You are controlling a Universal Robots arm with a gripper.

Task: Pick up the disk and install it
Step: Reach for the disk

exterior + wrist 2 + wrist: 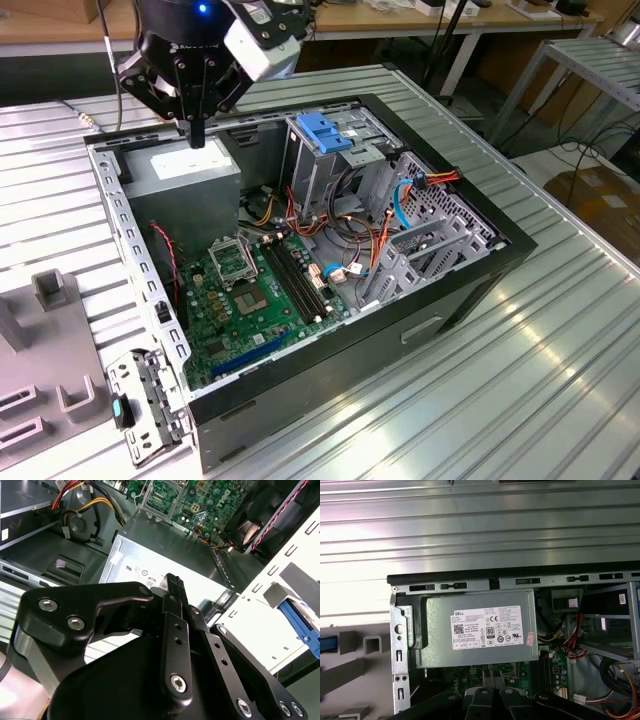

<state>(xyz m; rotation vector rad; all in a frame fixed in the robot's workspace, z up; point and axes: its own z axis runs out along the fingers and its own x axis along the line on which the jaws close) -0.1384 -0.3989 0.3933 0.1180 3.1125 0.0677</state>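
The gripper (197,138) is held over the open computer case (470,300), with its fingers (172,625) brought together and nothing caught between them. Directly beneath the fingertips the grey power supply (190,178) is seen, its white label turned up toward them; whether it is touched cannot be told. Beyond the power supply, farther from the fingers, the green motherboard (250,300) is laid flat on the case floor. A light-blue latch plate (325,130) is seated on a silver cage (310,175) — well off to the fingers' side, toward the exterior view's right.

The disk (299,622) is found outside the case, across the pale perforated case wall from the fingers. A strip of its blue rail is shown in the second wrist view. It is well apart from the fingers and is not gripped. Grey fixture blocks (70,395) are set on that same side — on the ribbed metal table (560,380) by which the case is carried.
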